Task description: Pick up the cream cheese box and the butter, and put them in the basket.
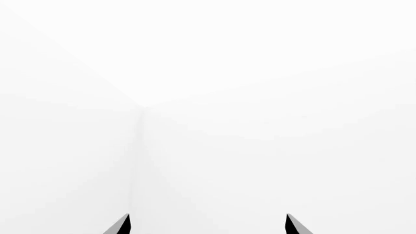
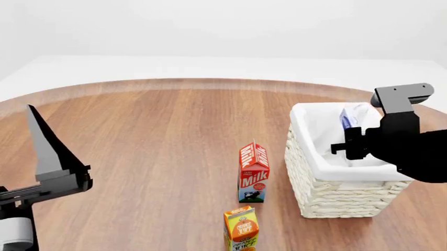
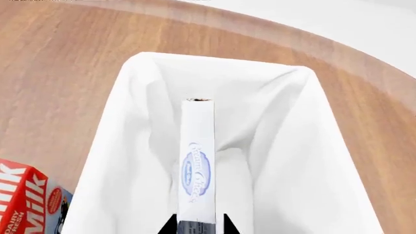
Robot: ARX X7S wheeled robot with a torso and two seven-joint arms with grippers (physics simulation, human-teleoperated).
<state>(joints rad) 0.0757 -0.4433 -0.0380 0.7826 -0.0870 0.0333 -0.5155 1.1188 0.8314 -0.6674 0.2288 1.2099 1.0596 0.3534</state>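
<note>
The cream cheese box [image 3: 197, 161], white with a blue oval label, stands on edge between the fingers of my right gripper [image 3: 198, 222], which is shut on it. It hangs over the inside of the basket [image 3: 117, 146], above the white cloth lining. In the head view the box [image 2: 351, 116] shows above the basket [image 2: 335, 196] at the right, with my right arm [image 2: 401, 146] partly covering it. My left gripper [image 1: 208, 223] is open and empty, facing blank white. It sits low at the left in the head view [image 2: 45, 157]. The butter is out of view.
A red milk carton [image 2: 253, 171] stands just left of the basket, and an orange juice carton [image 2: 242, 228] stands nearer me. The round wooden table [image 2: 154, 136] stretches to the left. The milk carton [image 3: 26, 195] also shows beside the basket in the right wrist view.
</note>
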